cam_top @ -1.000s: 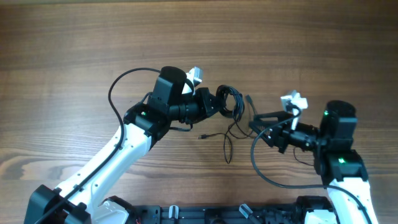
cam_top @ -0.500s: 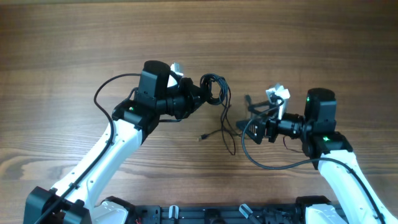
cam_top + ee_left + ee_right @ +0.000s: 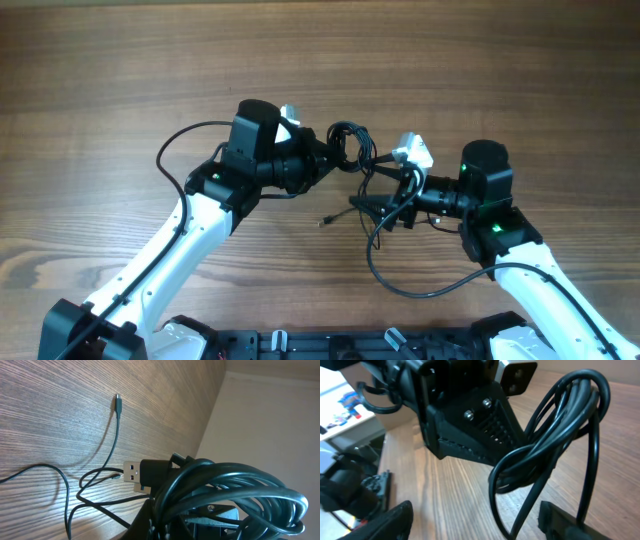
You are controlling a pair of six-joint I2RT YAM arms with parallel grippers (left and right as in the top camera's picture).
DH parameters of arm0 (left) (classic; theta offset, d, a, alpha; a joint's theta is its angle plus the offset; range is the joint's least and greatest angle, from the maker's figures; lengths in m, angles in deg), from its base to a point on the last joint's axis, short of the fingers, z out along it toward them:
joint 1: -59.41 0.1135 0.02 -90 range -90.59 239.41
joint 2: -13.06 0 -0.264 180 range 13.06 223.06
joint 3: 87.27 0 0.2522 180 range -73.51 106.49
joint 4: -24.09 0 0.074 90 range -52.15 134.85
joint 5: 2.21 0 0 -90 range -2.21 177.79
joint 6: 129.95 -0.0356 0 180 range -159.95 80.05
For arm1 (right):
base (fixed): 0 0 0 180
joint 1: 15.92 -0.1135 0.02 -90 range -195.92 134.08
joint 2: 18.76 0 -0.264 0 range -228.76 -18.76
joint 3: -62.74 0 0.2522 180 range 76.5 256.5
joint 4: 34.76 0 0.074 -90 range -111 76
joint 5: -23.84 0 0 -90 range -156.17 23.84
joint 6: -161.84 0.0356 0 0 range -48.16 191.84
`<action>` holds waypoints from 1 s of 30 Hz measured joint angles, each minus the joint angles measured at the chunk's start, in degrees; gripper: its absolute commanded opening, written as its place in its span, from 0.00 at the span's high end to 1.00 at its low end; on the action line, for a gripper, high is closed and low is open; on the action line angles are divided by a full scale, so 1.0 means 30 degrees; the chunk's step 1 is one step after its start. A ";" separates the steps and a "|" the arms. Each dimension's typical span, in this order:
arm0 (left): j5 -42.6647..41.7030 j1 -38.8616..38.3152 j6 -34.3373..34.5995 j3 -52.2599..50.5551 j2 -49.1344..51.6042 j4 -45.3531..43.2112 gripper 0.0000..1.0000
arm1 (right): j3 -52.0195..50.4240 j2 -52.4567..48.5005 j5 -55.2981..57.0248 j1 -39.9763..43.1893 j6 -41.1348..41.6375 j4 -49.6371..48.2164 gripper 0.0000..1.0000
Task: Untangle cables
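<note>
A tangled bundle of black cables (image 3: 350, 147) hangs above the table's middle, held by my left gripper (image 3: 333, 152), which is shut on it. In the left wrist view the coil (image 3: 230, 495) fills the lower right, with a USB plug (image 3: 131, 472) sticking out. Loose strands trail onto the wood, one ending in a small plug (image 3: 324, 220), also seen in the left wrist view (image 3: 118, 402). My right gripper (image 3: 385, 195) is open just right of and below the bundle. In the right wrist view its fingers (image 3: 480, 522) straddle a hanging loop (image 3: 550, 450) without closing on it.
The wooden table (image 3: 120, 90) spreads on all sides. A thin cable strand (image 3: 372, 215) loops down on the wood between the arms. A black rail (image 3: 330, 345) runs along the front edge.
My right arm has moved left up to the bundle. My left gripper moved the bundle slightly left. The loose strands have dragged along the wood.
</note>
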 measured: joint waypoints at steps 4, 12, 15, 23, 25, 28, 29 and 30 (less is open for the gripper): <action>0.0000 0.0000 0.0000 0.0000 0.0000 0.0000 0.96 | 0.0007 -0.0168 0.0852 -0.0153 -0.0248 0.0182 0.31; 0.0029 0.0000 0.0000 0.0000 0.0000 0.0007 0.96 | 0.0007 -0.0619 0.0707 -0.0160 -0.0903 0.2601 0.52; 0.0095 0.0000 0.0000 0.0000 0.0000 0.0007 0.96 | 0.0007 -0.0619 0.0415 -0.0160 -0.1071 0.2754 0.71; 0.0219 0.0000 0.0000 0.0000 0.0000 0.0015 0.96 | 0.0007 -0.0619 0.0510 -0.0160 -0.1260 0.2973 0.96; 0.0211 0.0000 0.0000 0.0000 0.0000 0.0022 0.96 | 0.0007 -0.0619 0.0546 -0.0160 -0.1260 0.3002 0.95; 0.0226 0.0000 0.0000 0.0000 0.0000 0.0036 0.96 | 0.0007 -0.0619 0.0583 -0.0160 -0.1260 0.3067 0.95; 0.0277 0.0000 0.0000 0.0000 0.0000 0.0044 0.96 | 0.0007 -0.0619 0.0583 -0.0160 -0.1246 0.3140 0.96; 0.0350 0.0000 0.0000 0.0000 0.0000 0.0051 0.96 | 0.0015 -0.0619 0.0590 -0.0160 -0.1246 0.3344 0.95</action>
